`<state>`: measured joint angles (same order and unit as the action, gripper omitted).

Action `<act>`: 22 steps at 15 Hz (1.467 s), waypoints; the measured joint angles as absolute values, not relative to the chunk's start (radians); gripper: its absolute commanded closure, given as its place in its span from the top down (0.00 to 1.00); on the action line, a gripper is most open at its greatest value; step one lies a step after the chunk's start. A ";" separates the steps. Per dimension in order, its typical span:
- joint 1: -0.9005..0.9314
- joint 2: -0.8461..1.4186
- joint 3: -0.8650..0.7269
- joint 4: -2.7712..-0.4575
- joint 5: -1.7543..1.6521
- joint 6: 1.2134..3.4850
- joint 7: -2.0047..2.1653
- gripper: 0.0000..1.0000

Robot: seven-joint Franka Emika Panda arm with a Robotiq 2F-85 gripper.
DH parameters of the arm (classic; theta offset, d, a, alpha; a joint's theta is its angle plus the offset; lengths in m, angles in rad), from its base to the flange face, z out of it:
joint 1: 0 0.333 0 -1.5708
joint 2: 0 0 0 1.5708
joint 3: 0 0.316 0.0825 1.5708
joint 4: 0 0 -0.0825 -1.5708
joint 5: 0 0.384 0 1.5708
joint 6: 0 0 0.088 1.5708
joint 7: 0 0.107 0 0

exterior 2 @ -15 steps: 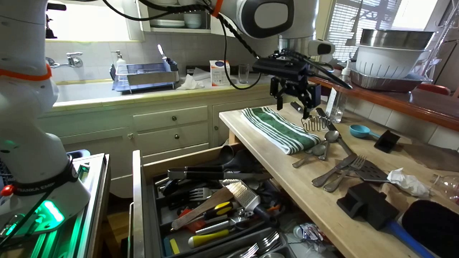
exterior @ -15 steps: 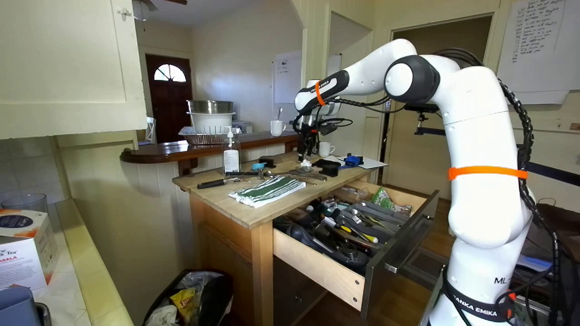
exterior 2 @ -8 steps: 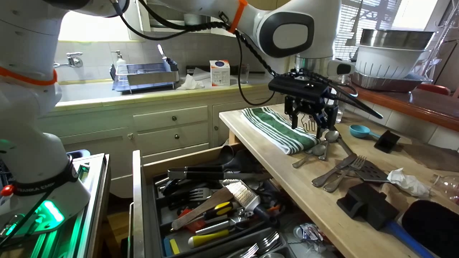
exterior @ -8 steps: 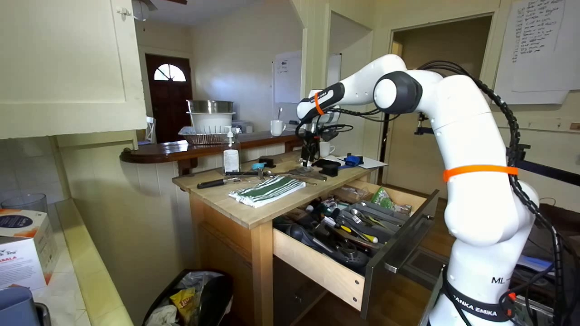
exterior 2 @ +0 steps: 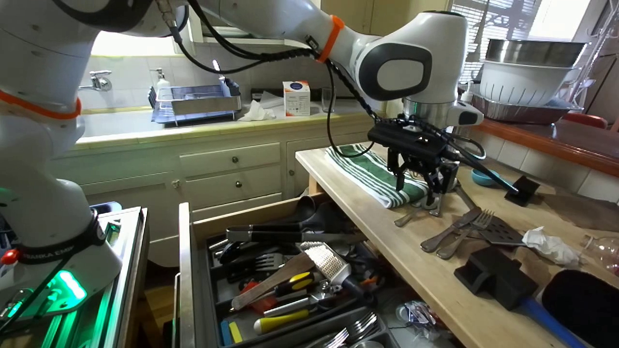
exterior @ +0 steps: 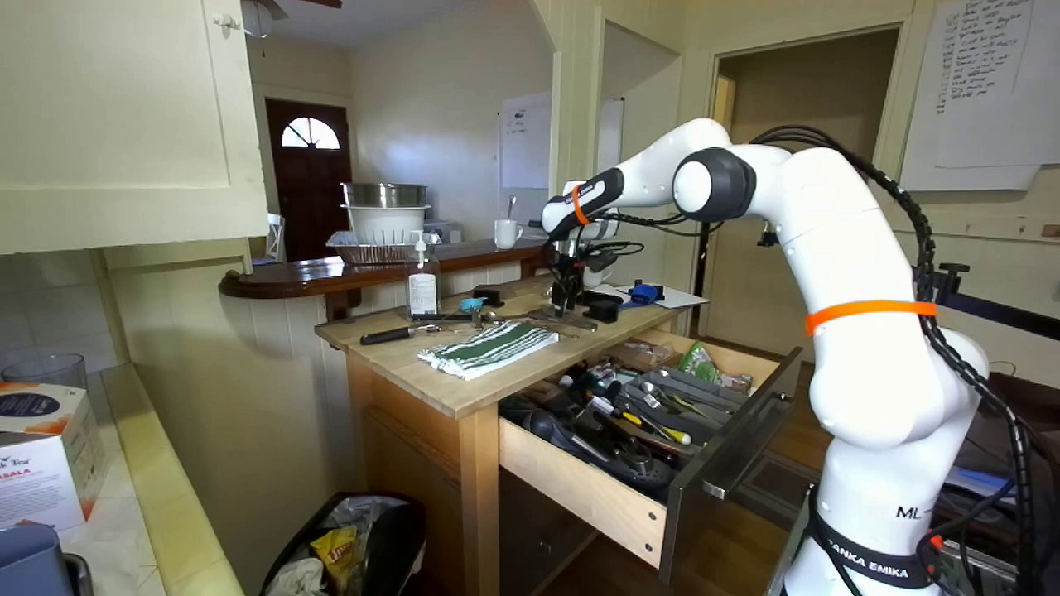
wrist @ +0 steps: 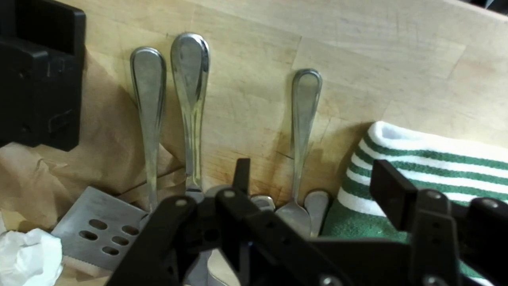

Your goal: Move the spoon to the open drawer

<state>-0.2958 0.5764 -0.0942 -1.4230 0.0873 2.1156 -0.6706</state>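
A metal spoon [wrist: 304,103] lies on the wooden countertop beside the green towel; its handle points to the top of the wrist view, its bowl lies among other cutlery, partly hidden by my gripper. Its handle [exterior 2: 406,218] also shows in an exterior view. My gripper [wrist: 315,184] is open and empty, its fingers on either side of the spoon in the wrist view. In both exterior views the gripper [exterior: 565,305] [exterior 2: 416,191] is low over the countertop; whether it touches cannot be told. The open drawer [exterior: 580,480] [exterior 2: 232,217] has light-wood sides and holds many utensils.
A green-and-white striped towel [exterior 2: 377,169] lies next to the spoon. A knife [wrist: 190,71], a fork [wrist: 149,91] and a slotted spatula [wrist: 99,230] lie on the other side. A black block [exterior 2: 498,275] and crumpled paper [exterior 2: 551,246] are on the countertop. A pump bottle [exterior: 423,285] stands behind.
My open gripper has come down towards the countertop over the spoon, shifting right and lower in an exterior view. The spoon, towel and drawer have not moved.
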 measured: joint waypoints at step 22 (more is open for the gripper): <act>-0.321 0.659 -0.048 -1.387 0.095 2.132 -0.629 0.38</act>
<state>-0.3208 0.6586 -0.0483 -1.3867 0.0954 2.1315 -0.6291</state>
